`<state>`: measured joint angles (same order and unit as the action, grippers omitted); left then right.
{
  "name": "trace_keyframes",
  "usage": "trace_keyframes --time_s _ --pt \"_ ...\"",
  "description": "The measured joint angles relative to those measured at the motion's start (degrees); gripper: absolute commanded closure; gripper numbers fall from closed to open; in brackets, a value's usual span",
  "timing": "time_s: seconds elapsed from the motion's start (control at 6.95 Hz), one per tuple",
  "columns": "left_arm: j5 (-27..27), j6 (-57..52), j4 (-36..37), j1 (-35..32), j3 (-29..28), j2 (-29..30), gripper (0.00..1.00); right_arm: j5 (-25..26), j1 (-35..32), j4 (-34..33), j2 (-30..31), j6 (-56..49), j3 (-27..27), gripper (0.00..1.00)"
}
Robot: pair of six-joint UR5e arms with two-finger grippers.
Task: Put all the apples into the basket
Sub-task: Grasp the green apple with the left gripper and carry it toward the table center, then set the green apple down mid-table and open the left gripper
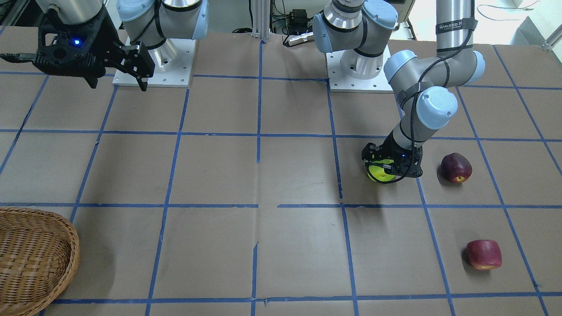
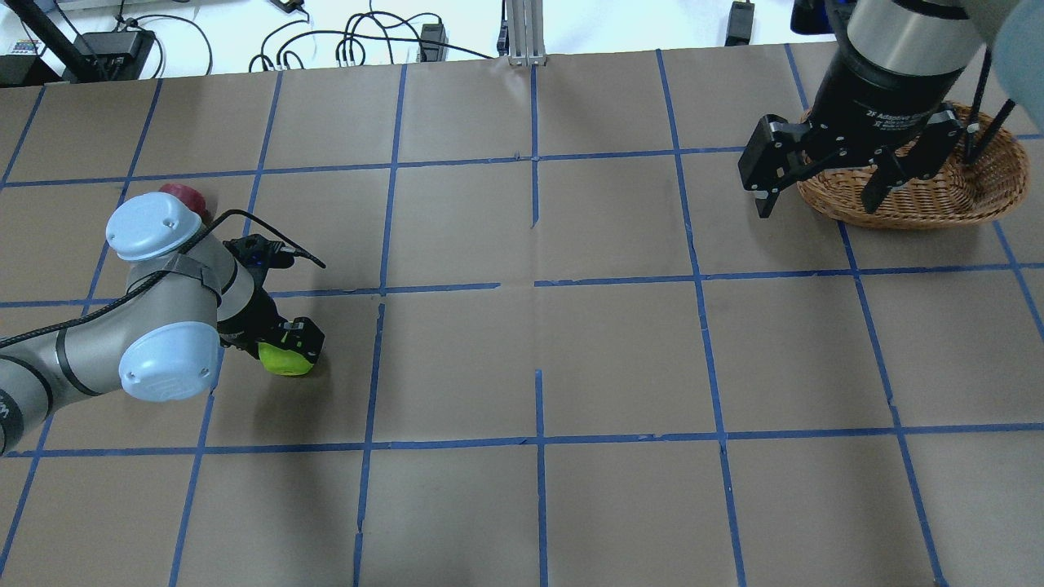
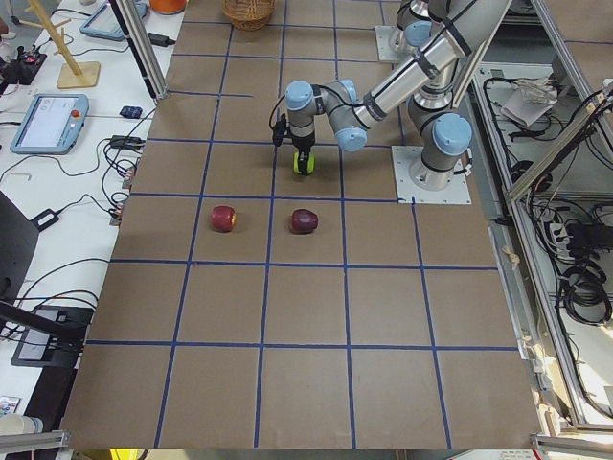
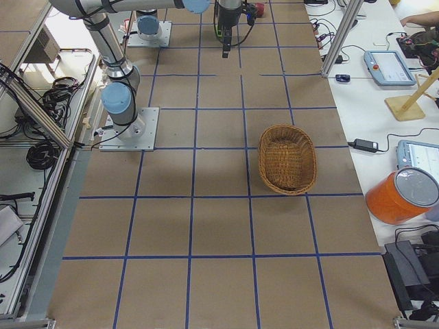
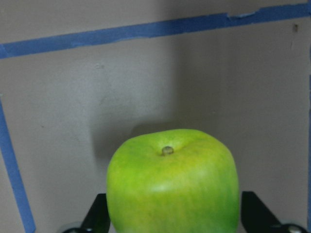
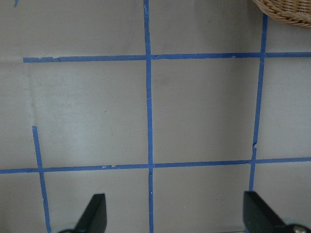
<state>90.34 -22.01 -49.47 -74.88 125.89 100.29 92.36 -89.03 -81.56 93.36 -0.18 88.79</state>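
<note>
A: Left gripper?
B: Jaws apart, straddling green apple on table.
A: Right gripper?
B: Spread wide, above table beside basket. Maroon apple and red apple lie far from basket.

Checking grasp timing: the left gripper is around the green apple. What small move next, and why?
Probably close the left gripper on the green apple: its fingers flank the apple, spread as wide as those of the open right gripper, and the apple seems to sit on the table.
</note>
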Motion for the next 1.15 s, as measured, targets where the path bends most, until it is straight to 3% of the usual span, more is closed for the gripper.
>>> trace_keyframes --time_s 0.43,0.72,0.86,1.15 --pt "-2.06 12.68 -4.42 -2.63 -6.5 0.29 0.55 0.24 0.0 -0.54 0.26 0.01 1.56 0.0" --pt "-4.34 28.91 -9.69 -13.03 -14.89 2.06 0.55 0.32 0.0 -1.62 0.54 -0.07 2.35 0.0" --pt "-4.99 37.52 -8.07 -19.28 -16.95 4.02 0.52 0.3 0.01 -1.83 0.47 -0.11 2.44 0.0" --pt "-7.15 52.97 2.42 -28.98 -18.29 10.14 0.46 0.27 0.56 -2.49 -0.07 0.06 2.5 0.0"
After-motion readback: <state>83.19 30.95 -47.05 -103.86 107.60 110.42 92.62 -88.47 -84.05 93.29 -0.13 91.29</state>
